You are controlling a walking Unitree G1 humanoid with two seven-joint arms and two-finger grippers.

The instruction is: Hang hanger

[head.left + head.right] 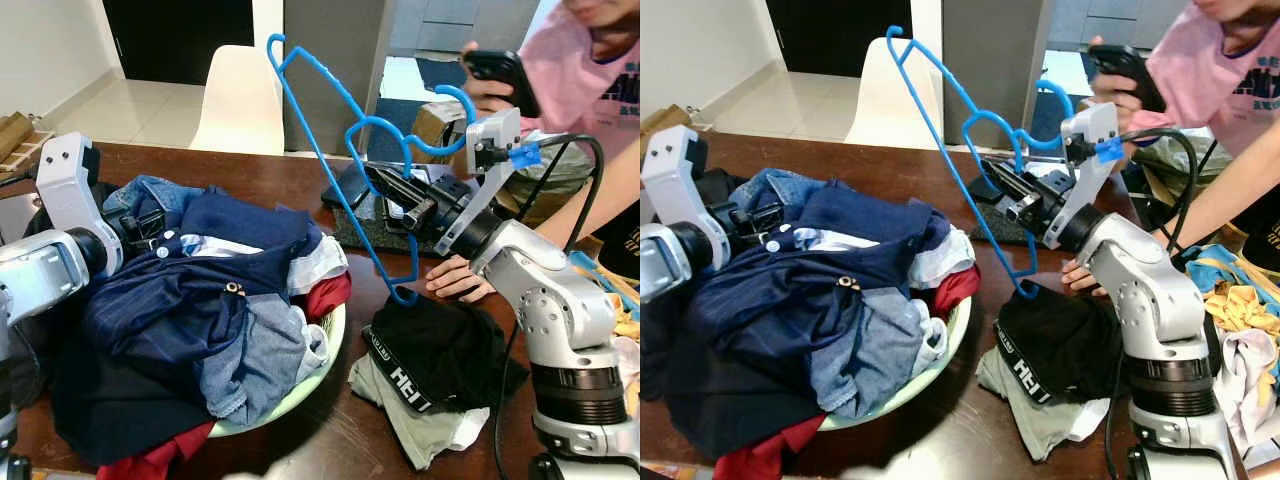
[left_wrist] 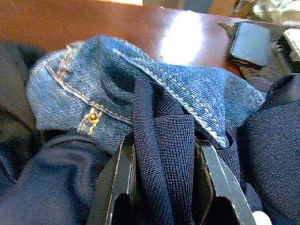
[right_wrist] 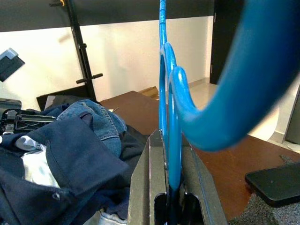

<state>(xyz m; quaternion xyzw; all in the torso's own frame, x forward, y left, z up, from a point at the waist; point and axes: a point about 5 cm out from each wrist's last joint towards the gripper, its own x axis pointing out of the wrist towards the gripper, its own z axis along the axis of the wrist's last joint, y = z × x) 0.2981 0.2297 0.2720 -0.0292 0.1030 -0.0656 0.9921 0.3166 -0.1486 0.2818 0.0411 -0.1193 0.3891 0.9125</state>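
Jaws clamped, the right gripper (image 1: 400, 200) holds one blue hanger (image 1: 330, 150) at frame centre while the left gripper (image 2: 164, 187) pinches one navy garment (image 2: 168, 154) at lower left.

Blue plastic hanger (image 1: 335, 160), tilted on edge in the air above the table, hook toward the right, lower corner just over a black garment (image 1: 440, 350).
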